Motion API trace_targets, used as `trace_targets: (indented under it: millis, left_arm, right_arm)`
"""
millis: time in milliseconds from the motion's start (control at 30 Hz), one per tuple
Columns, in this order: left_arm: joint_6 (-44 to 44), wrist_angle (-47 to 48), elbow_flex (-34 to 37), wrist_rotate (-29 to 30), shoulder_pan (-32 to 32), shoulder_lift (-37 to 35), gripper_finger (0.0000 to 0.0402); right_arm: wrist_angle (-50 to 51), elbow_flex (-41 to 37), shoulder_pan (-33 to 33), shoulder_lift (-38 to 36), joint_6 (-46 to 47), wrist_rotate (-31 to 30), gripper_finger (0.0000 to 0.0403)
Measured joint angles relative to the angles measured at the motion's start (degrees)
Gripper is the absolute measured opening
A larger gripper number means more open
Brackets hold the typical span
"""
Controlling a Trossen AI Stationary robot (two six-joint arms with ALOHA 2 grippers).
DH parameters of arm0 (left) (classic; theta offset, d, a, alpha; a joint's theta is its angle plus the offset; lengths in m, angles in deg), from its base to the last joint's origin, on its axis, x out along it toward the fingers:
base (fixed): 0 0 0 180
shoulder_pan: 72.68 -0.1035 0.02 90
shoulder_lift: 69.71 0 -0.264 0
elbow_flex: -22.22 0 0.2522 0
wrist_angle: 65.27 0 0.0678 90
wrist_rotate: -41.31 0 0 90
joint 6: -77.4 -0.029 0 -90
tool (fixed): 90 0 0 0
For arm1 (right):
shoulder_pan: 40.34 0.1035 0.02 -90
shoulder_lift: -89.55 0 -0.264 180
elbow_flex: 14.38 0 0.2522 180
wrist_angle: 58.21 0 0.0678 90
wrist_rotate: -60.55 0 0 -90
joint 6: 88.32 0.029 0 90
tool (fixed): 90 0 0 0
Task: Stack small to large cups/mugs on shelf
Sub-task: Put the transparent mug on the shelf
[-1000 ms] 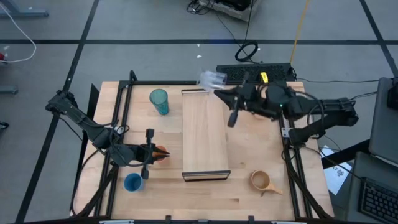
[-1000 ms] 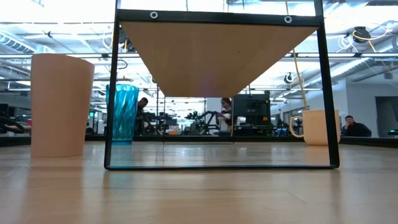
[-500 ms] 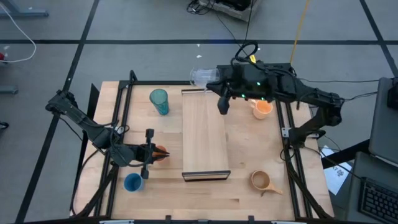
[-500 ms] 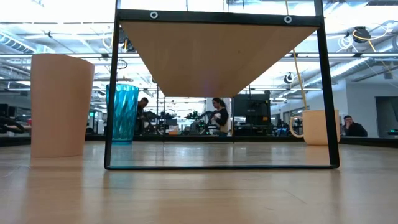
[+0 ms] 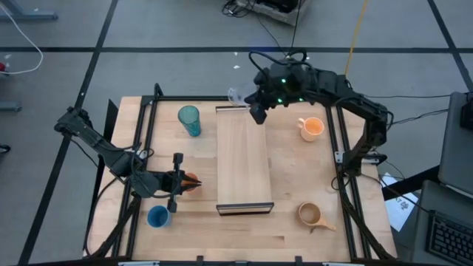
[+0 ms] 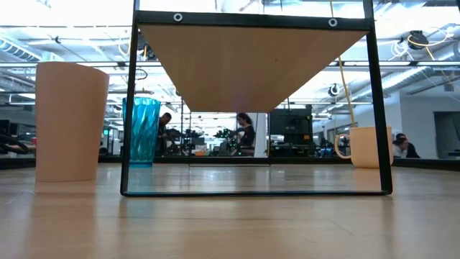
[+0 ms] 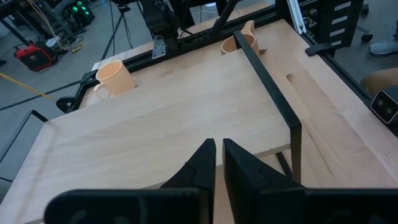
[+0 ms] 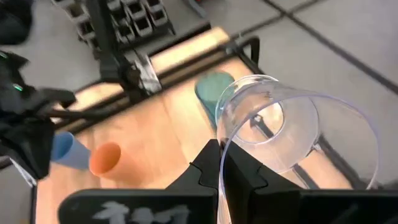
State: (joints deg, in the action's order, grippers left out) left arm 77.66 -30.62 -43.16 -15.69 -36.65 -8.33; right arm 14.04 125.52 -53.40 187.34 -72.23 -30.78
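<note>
The clear glass cup lies on its side in the air by the far end of the shelf, held by my right gripper, which is shut on it. The teal tumbler stands left of the shelf, with the blue cup near the front left. The orange handled mug and tan handled mug stand right of the shelf. My left gripper is shut and waits left of the shelf, beside the small orange cup. My right gripper pinches the glass cup's wall at the rim, with one finger outside and the other inside the mouth. The cup is lifted clear and tipped on its side. Its base points away from the fingers.
The shelf stands on dark frame legs, and the low view looks under its plank. A black rail frame borders the table on both sides. The shelf top is bare. People show in the room behind.
My right arm has swung from over the table's right side toward the far edge and the left, uncovering the orange handled mug. The gripper has moved to the shelf's far end, still shut on the glass cup, which has shifted slightly left.
</note>
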Motion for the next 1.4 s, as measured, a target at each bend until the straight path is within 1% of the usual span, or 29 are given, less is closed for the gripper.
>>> trace_targets:
  millis: [167, 367, 767, 1067, 1400]
  left_arm:
    - [0.00, -0.12, 0.00, 0.00, 0.00, 0.00, 0.0033]
    - [0.00, -0.19, 0.02, 0.02, 0.00, 0.00, 0.0033]
    - [0.05, -0.16, 0.02, 0.04, -0.04, 0.00, 0.0033]
    - [0.25, -0.15, 0.02, 0.04, -0.11, 0.00, 0.0033]
    - [0.26, -0.11, 0.02, 0.04, -0.11, 0.00, 0.0033]
  right_arm:
    - [4.58, 0.81, -1.79, 1.88, -0.16, 1.88, 0.0000]
    - [10.69, 0.86, -3.51, 4.07, -0.45, 1.80, 0.0000]
    - [17.96, 0.86, -3.74, 10.06, -0.93, 1.45, 0.0000]
    - [20.21, 0.81, -3.74, 13.60, -2.22, 1.43, 0.0000]
    - [21.43, 0.81, -3.72, 13.91, -2.70, 1.43, 0.0001]
